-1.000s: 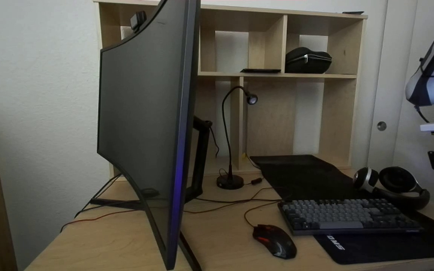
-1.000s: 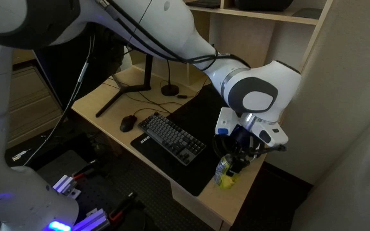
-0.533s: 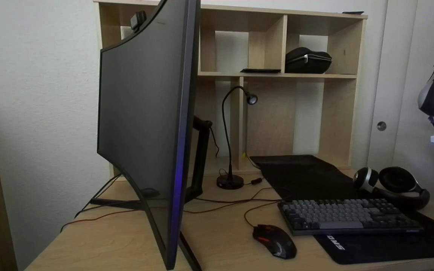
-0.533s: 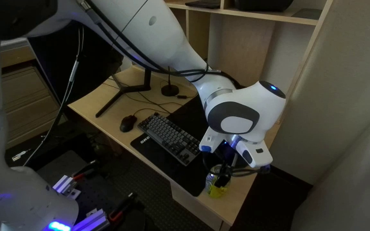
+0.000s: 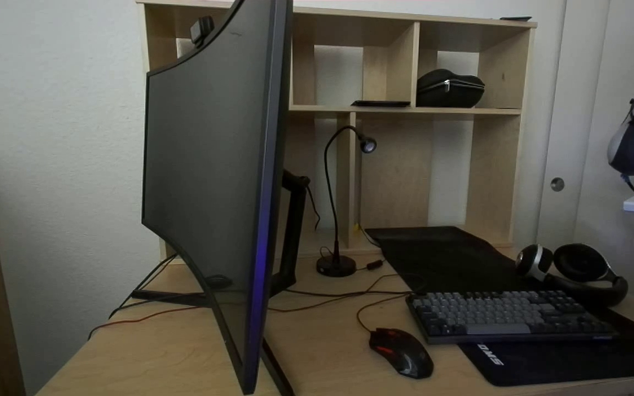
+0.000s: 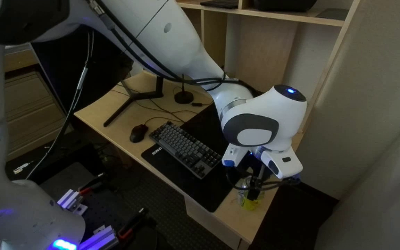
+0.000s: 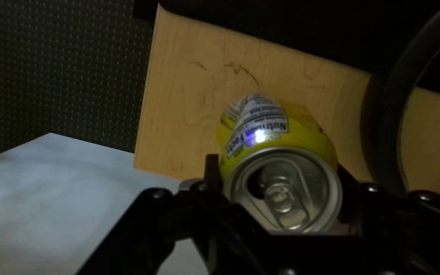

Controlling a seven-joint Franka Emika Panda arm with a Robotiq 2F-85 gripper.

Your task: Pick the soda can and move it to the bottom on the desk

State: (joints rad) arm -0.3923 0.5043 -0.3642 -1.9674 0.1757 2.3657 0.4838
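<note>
Spanning the lower part of an exterior view, the desk (image 5: 157, 352) carries the mat (image 5: 438, 258); the keyboard (image 5: 509, 316) lies mostly on the mat, with the headphones (image 5: 581, 263) near it. The gripper (image 7: 279, 175) is closed around the soda can (image 7: 279, 162) — clamping it from both sides — over the desk, beside the mat. Whether the can's base touches the desk cannot be told. The mouse (image 5: 402, 353) lies near the keyboard.

dim in the wrist view, counter (image 7: 181, 88) warm, and there's the glare, white-violet on the soda can (image 7: 277, 160), toward its eleven o'clock! end effector (image 7: 279, 175) near-black and soft at six in frame. murk in an exterior view, a base light (image 6: 63, 244) blazing blue between seven and eight!
</note>
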